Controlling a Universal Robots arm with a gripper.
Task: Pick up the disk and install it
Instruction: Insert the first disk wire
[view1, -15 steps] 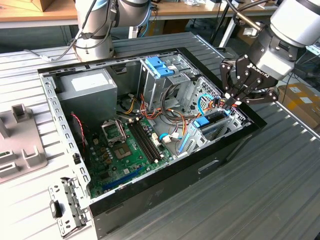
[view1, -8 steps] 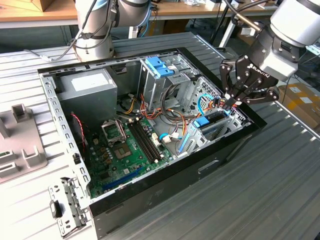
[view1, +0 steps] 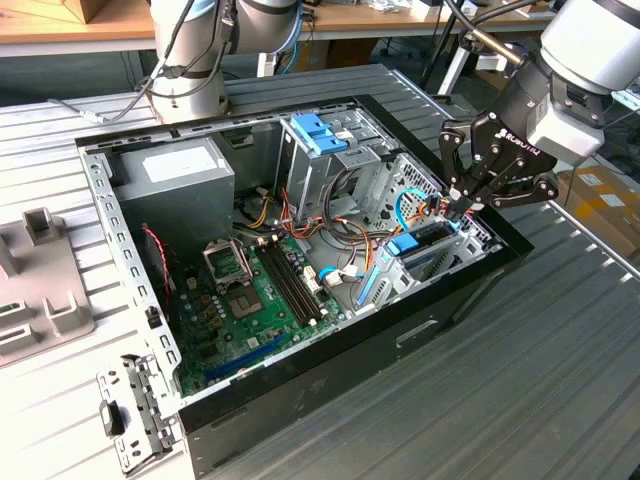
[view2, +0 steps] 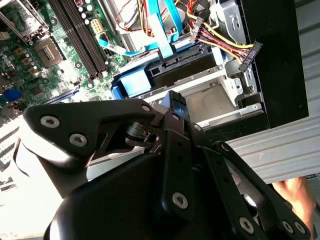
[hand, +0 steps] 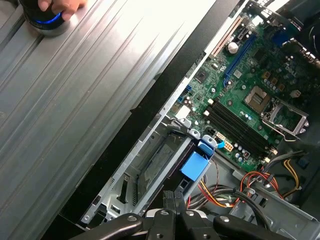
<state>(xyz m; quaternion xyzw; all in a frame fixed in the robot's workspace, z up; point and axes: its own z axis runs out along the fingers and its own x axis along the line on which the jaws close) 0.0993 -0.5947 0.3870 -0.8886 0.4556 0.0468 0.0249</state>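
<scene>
The arm reaches in from the exterior view's right, its wrist tilted so the black gripper (view1: 462, 203) points down into the open computer case (view1: 470, 300) near the case's front corner on that side. The fingertips are drawn close together, almost meeting, just above the drive bay; whether they pinch anything cannot be told. In the first wrist view the fingers (hand: 170, 202) hang together directly over the bay.

The disk (view1: 425, 245) sits in the drive bay at that corner of the case, standing on edge in its metal slot with the light-blue carrier rails alongside and the blue end tab (hand: 195, 165) facing the motherboard (view1: 250, 300). In the second wrist view the gripper's linkages cover much of the bay, with the blue tab (view2: 132, 85) just beyond them.

Bundled red, yellow and orange cables (view1: 350, 235) crowd the space beside the bay. A tall metal cage with a blue latch (view1: 318, 132) stands toward the case's rear, and the power supply (view1: 175, 180) fills the far corner. A person's hand (hand: 62, 6) rests on a round device on the ribbed table.
</scene>
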